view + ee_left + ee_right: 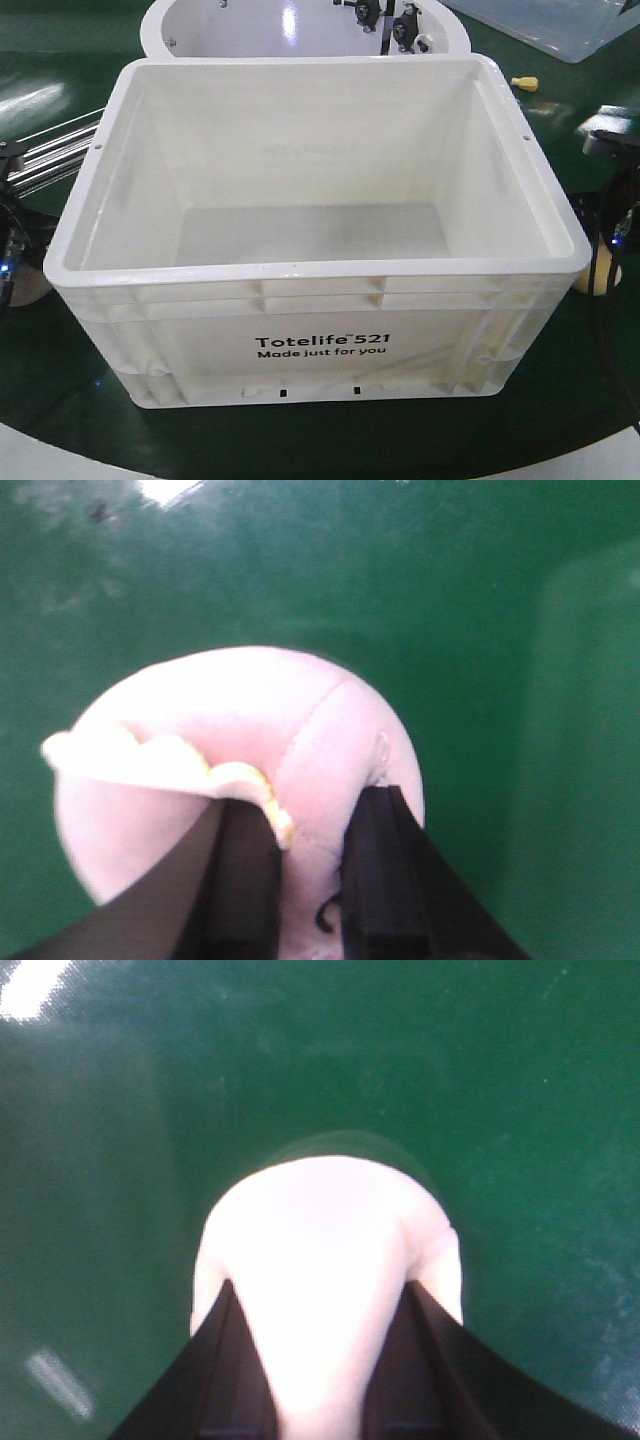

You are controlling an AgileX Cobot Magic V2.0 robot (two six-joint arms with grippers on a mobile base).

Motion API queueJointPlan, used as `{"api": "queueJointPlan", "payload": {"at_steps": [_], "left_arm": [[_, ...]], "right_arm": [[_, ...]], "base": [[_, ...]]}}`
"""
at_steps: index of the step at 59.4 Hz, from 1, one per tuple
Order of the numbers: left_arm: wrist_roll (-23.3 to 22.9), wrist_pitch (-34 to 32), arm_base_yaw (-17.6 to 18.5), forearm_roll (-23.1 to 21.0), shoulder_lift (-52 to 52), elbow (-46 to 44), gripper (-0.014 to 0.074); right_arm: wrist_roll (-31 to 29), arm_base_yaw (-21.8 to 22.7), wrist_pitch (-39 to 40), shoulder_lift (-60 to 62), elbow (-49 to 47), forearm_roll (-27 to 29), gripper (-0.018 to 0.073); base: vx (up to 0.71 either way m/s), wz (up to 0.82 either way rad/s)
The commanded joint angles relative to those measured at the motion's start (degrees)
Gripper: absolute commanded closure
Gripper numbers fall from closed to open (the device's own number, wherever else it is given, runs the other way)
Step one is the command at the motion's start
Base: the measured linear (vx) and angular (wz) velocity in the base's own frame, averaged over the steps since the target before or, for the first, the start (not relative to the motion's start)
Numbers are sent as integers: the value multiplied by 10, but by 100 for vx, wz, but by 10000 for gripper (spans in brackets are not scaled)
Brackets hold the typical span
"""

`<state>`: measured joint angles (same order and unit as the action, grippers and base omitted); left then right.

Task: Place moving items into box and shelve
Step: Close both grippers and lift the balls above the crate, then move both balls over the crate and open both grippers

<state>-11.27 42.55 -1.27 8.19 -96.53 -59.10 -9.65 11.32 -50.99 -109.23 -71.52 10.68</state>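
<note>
The white box (90, 200), printed "Totelife 521", stands open with nothing in it in the middle of the green table. To its left, low at the frame edge, my left gripper (310, 810) is shut on the pale pinkish moving item (240, 710), which shows a seam and a yellowish-white tag; the item (28, 288) rests on the table. On the box's right side my right gripper (320, 1300) is shut on the other rounded moving item (325, 1230), which looks yellowish-tan (597, 270) in the front view and sits on the green surface.
Behind the box stands a white round housing (300, 25). A clear plastic tub (560, 25) lies at the back right, with a small yellow piece (524, 82) near it. Metal rails (55, 150) run at the left. The table's white rim (60, 462) curves along the front.
</note>
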Motion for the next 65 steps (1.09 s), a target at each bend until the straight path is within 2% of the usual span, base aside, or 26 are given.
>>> {"api": "queueJointPlan", "payload": {"at_steps": [1, 16, 27, 32, 37, 42, 47, 52, 58, 65], "left_arm": [[-2, 7, -1, 5, 65, -4, 603], [0, 2, -1, 5, 193, -33, 600], [5, -7, -1, 4, 274, -95, 600], [14, -11, 6, -22, 295, -132, 600], [62, -7, 20, -82, 301, -164, 600], [118, -7, 39, -184, 300, -183, 600], [185, -16, 65, -296, 295, -187, 600], [242, -13, 91, -381, 281, -187, 600], [290, -6, 122, -450, 258, -187, 600], [317, 3, 154, -500, 221, -187, 600]], "right_arm": [[-1, 2, -27, 28, -6, 4, 569], [0, 2, -7, 135, -6, 3, 565], [-2, 2, 38, 255, -7, 4, 565], [-11, 1, 70, 305, -7, 9, 564], [-14, -9, 104, 351, -7, 21, 564], [-14, -40, 125, 382, -7, 45, 564], [-14, -99, 148, 401, -7, 77, 564], [-14, -168, 172, 401, -7, 85, 564], [-13, -257, 198, 384, -7, 73, 564], [-13, -323, 214, 356, -7, 61, 561]], "base": [[0, 0], [0, 0], [0, 0], [0, 0], [0, 0], [0, 0], [0, 0], [0, 0], [0, 0], [0, 0]]}}
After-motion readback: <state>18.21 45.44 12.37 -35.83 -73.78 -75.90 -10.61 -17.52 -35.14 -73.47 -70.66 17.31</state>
